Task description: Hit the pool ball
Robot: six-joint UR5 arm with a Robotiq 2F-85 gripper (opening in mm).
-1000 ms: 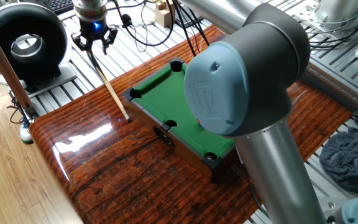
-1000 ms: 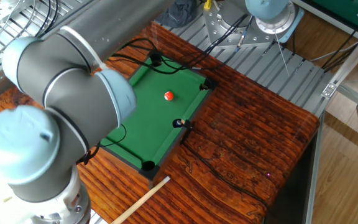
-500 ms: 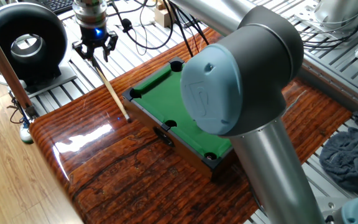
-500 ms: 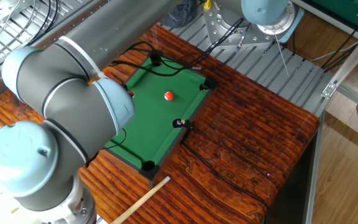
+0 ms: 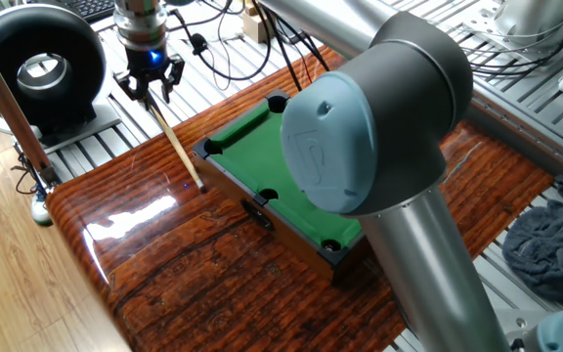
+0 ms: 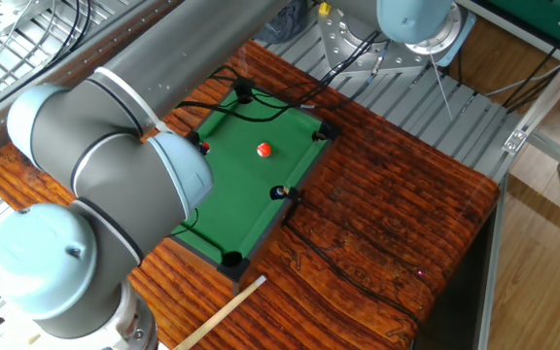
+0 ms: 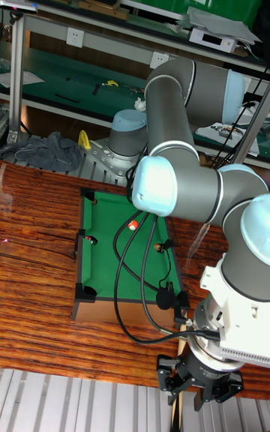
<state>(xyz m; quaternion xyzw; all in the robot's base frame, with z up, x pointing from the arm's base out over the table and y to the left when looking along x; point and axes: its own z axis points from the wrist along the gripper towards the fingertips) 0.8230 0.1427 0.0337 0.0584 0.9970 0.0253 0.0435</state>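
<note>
The pool ball is a small orange-red ball on the green felt of the mini pool table, near its far end. It also shows in the tall fixed view as the ball. In one fixed view the arm's elbow hides it. My gripper is beyond the table's near end, shut on the top of a thin wooden cue stick. The stick slants down and its tip rests on the wood beside the pool table. From the tall fixed view the gripper points downward around the cue stick.
My own arm's large elbow looms over the pool table. Black cables trail across the felt. A black ring-shaped device stands past the wooden tabletop's corner. A grey cloth lies off the right side.
The gripper has come slightly lower along the cue and its fingers are about as open as before. The elbow has shifted a bit. Ball and cue tip have stayed put.
</note>
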